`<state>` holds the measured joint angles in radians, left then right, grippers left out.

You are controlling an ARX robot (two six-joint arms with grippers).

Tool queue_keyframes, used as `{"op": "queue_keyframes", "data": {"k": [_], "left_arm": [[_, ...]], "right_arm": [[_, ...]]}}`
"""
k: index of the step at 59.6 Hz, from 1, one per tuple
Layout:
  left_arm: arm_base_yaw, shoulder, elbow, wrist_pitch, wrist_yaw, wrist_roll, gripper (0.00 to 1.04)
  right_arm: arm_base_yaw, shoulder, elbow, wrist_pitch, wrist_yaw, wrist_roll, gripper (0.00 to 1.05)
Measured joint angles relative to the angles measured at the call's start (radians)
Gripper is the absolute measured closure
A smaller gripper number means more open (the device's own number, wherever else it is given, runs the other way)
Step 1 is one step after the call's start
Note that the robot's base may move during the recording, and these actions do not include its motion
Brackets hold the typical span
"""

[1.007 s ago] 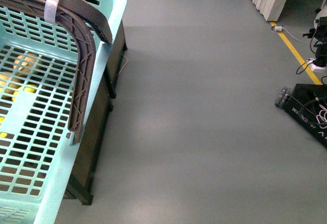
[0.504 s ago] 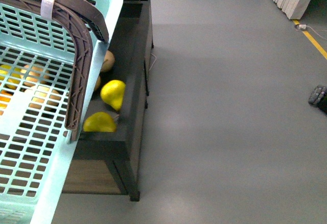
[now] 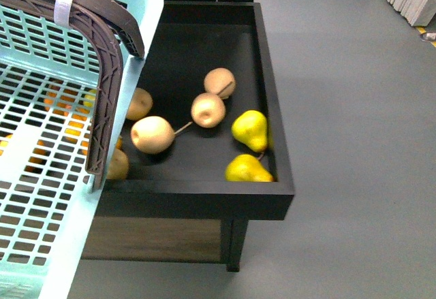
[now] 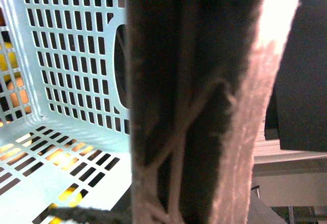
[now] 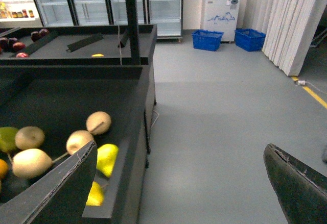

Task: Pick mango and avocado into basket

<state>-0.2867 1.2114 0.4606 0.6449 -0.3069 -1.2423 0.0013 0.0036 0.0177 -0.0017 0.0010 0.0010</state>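
Note:
The light teal basket (image 3: 41,197) fills the left of the front view, with its brown handle (image 3: 109,74) and a white zip tie (image 3: 68,3) raised. My left gripper (image 4: 194,198) is shut on that handle, which fills the left wrist view; the basket's slotted wall (image 4: 66,55) lies behind it. The basket looks empty; orange and yellow fruit show only through its slots. My right gripper (image 5: 179,193) is open and empty, over the grey floor beside the black tray. No mango or avocado shows clearly. A light green fruit (image 5: 7,138) sits at the edge of the right wrist view.
A black display tray (image 3: 276,132) holds tan round fruits (image 3: 152,134) and two yellow pears (image 3: 250,129). Grey floor (image 3: 368,142) lies to its right. A second tray (image 5: 76,43) with dark red fruit, blue baskets (image 5: 207,39) and fridges stand at the back.
The front view has swung left: more of the black tray with tan fruits and yellow pears has come into view. The basket keeps its place in the view.

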Motion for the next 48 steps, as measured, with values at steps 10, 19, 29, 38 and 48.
{"op": "queue_keyframes", "data": {"k": [10,19,29,38,48], "left_arm": [[0.000,0.000,0.000,0.000,0.000,0.001,0.90],[0.000,0.000,0.000,0.000,-0.002,0.001,0.90],[0.000,0.000,0.000,0.000,0.000,0.000,0.90],[0.000,0.000,0.000,0.000,-0.001,0.001,0.90],[0.000,0.000,0.000,0.000,0.000,0.000,0.90]], "right_arm": [[0.000,0.000,0.000,0.000,-0.001,0.000,0.09],[0.000,0.001,0.000,0.000,0.000,-0.001,0.09],[0.000,0.000,0.000,0.000,0.000,-0.001,0.09],[0.000,0.000,0.000,0.000,0.000,-0.001,0.09],[0.000,0.000,0.000,0.000,0.000,-0.001,0.09]]}}
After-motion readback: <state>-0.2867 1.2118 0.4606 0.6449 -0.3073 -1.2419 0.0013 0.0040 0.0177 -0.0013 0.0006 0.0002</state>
